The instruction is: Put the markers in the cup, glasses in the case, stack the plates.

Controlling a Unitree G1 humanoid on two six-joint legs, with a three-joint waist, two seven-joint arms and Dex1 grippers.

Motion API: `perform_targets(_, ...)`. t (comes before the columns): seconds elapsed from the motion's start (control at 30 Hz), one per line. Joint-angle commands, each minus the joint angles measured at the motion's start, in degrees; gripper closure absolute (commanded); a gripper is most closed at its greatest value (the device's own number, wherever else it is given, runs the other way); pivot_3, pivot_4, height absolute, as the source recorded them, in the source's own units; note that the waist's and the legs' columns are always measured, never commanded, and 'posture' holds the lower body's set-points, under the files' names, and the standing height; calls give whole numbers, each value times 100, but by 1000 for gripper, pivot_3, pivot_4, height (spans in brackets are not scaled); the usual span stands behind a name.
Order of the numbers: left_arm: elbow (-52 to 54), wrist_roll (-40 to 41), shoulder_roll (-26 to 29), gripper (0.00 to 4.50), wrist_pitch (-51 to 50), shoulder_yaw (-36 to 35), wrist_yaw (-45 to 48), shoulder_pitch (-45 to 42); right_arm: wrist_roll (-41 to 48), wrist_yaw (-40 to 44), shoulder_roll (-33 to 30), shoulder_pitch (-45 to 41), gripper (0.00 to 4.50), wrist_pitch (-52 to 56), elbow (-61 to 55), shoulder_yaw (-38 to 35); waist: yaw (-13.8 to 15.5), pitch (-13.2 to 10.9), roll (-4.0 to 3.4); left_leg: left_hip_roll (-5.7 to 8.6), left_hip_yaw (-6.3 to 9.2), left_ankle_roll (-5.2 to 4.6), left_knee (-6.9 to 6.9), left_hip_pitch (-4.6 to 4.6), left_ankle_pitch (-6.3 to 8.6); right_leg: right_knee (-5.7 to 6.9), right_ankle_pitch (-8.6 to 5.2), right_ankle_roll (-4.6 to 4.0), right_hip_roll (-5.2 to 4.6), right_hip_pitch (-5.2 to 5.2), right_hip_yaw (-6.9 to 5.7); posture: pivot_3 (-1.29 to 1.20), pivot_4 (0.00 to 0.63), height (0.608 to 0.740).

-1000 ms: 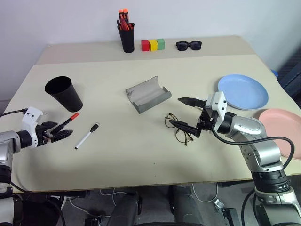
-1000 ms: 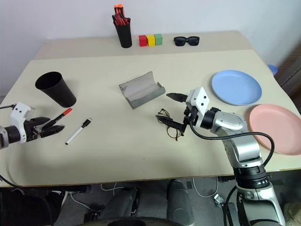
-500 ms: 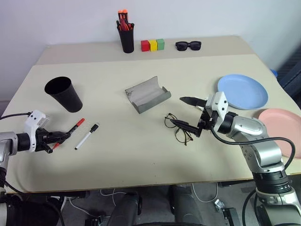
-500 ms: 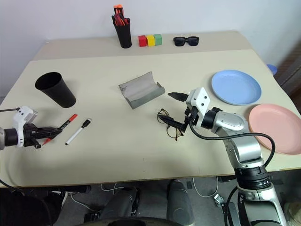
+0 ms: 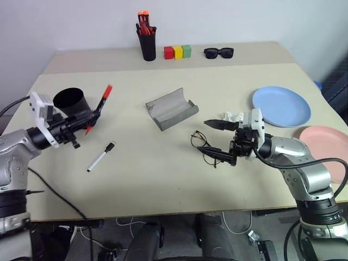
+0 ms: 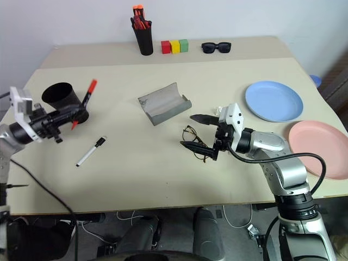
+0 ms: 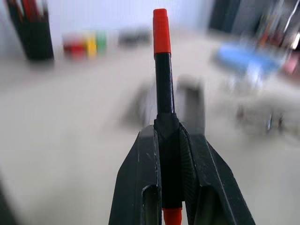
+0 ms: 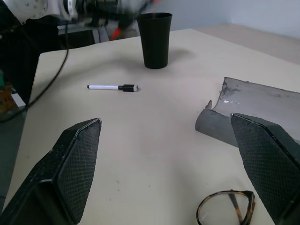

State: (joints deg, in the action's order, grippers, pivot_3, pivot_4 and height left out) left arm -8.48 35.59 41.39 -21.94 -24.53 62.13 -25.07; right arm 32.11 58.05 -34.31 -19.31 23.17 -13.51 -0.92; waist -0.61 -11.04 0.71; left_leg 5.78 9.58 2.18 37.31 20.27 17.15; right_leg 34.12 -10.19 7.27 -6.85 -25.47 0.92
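Taking the grey case in the middle of the table as the landmark, the nearest things lay on the robot's side of it. The right gripper hovered just nearer than the case and a little to its right, its fingers spread wide and holding nothing, with the wire-framed glasses lying on the table between and under them. The white marker with the black cap lay flat, nearer than the case and well to its left.

Level with the case and well to its left, the left gripper was clamped on the red-capped marker, gripping the barrel low so that most of its length stood up, tilted, in the air. The black cup stood upright just behind that gripper, open and apparently empty. The case itself lay open, hollow side up.

To the right of the case, the blue plate and the pink plate sat side by side, unstacked.

Beyond the case, at the back edge, stood a pen holder, coloured blocks and sunglasses.

The risk I judged: the marker, held slanted near its tail, could catch the cup's rim and tip the light cup, or drop outside it. The thin glasses frame could also slip or bend if pinched off-centre.
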Motion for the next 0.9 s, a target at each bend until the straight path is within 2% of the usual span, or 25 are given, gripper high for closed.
perform_targets(0.03, -467, -106, -191, 4483, 995, -478, -699, -705, -6, -10, 12, -156, 0, -100, -45, -61, 11, 0, 1, 1, 1, 2, 3, 2, -1, -1, 2, 0, 0, 0, -1, 0, 150, 740)
perform_targets(0.23, -1911, -849, -331, 4483, 2720, -587, -1957, -1623, -52, -52, 46, -191, 0, -112, -27, -33, -10, 1, 2, 16, -3, 4, 1, -1, -2, -6, 6, 1, 2, -1, 2, 0, 150, 740)
perform_targets(0.4, -3221, -1026, -459, 4483, 3338, -587, -2726, -2222, -64, -95, 47, -193, 0, -104, -61, -25, 5, 2, 4, 20, -1, 3, 8, 4, -2, -7, 10, 6, 2, 0, 1, 0, 150, 740)
perform_targets(0.63, -4158, -1196, -694, 4483, 4083, -462, -2728, -2270, -63, -150, 23, -190, 0, -74, -112, -61, 1, 2, 5, 24, 1, 3, 14, 8, -2, -6, 15, 11, 1, 1, 2, 0, 150, 740)
perform_targets(0.9, -4354, -1285, -749, 4483, 4245, -290, -2543, -2070, -154, -213, -1, -149, 0, -144, -126, -67, -15, 2, 5, 24, 0, 2, 13, 7, -1, -5, 17, 10, 1, 0, 2, 0, 150, 740)
